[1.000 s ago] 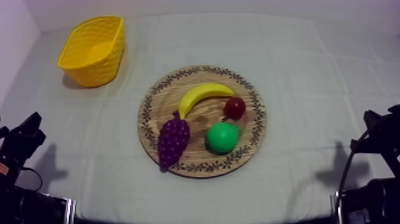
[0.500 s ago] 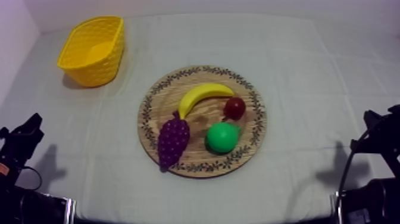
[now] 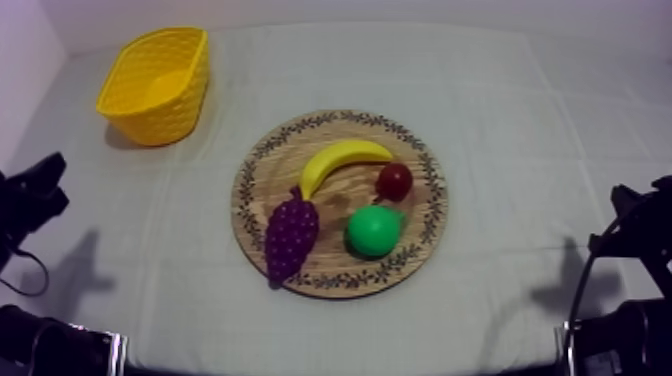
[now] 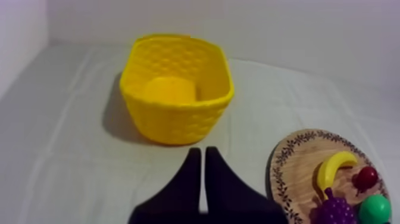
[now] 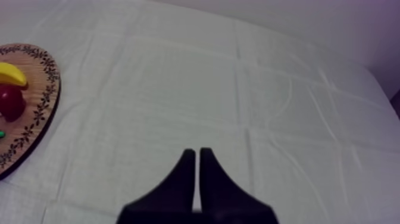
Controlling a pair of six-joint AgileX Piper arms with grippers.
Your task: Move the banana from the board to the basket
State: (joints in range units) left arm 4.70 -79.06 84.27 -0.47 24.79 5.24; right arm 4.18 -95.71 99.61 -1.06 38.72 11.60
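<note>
The banana (image 3: 340, 160) is lying on the wooden board (image 3: 437, 205), curving along the board's far half, its lower end touching the top of the bunch of grapes (image 3: 290, 232) and its other end sitting just beside the small red fruit (image 3: 394, 181). A round green fruit (image 3: 374, 230) is resting near the red one, on the side nearer the camera. The board is sitting in the middle of the grey-white cloth (image 3: 520, 120). The yellow basket (image 3: 172, 112) is standing upright at the far left of the table, well apart from the board.

The left gripper (image 4: 199, 150) is hanging clenched on nothing (its two black fingers are lying together as a narrow wedge), pointing at the basket's near wall, with the board off to one side. The right gripper (image 5: 194, 151) is likewise pressed closed and grasping nothing, hovering over bare cloth, well apart from the board's patterned rim. In the top view both arms are sitting at the table's side edges, away from the fruit.
</note>
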